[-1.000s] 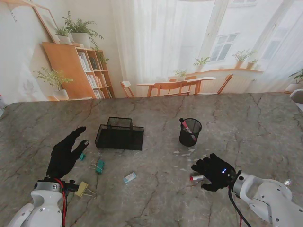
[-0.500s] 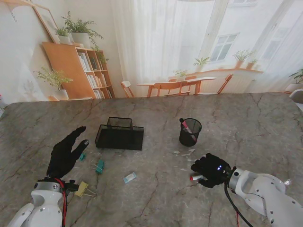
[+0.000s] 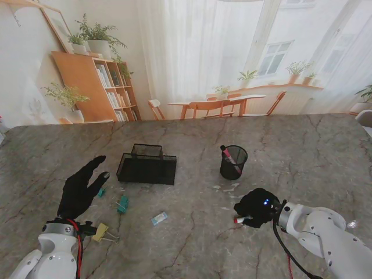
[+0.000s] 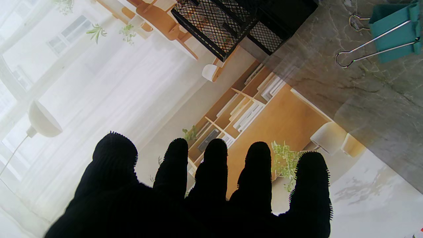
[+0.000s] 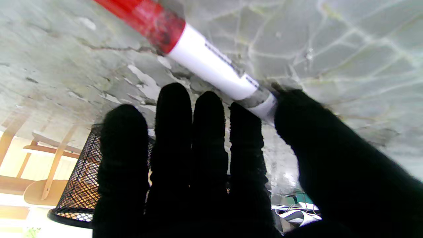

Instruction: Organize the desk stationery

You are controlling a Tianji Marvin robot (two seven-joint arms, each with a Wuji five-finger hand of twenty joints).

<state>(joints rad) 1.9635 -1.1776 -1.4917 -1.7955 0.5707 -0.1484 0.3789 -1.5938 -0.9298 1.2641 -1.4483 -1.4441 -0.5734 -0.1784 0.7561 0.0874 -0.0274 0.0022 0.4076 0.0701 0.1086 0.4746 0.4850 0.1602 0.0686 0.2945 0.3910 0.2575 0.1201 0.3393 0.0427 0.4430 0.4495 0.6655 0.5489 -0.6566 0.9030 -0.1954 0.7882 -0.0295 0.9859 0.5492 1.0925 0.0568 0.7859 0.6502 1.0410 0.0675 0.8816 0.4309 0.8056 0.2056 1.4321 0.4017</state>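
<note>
A white marker with a red cap point(image 3: 238, 220) lies on the marble table, its red end poking out from under my right hand point(image 3: 258, 207). In the right wrist view the marker point(image 5: 205, 62) sits pinched between thumb and index finger of that hand point(image 5: 211, 165), resting against the tabletop. A black mesh pen cup point(image 3: 233, 162) holding one red pen point(image 3: 228, 154) stands just beyond it. My left hand point(image 3: 81, 189) hovers open with fingers spread, to the left of the black mesh organizer point(image 3: 147, 165).
Near my left hand lie a small teal clip point(image 3: 101, 192), a teal binder clip point(image 3: 122, 204), a yellow binder clip point(image 3: 101, 232) and a pale blue eraser point(image 3: 159, 218). The left wrist view shows a teal binder clip point(image 4: 393, 29) and the organizer point(image 4: 231, 23).
My right hand has slid a little to the left and curled tighter over the marker. The left hand has not moved.
</note>
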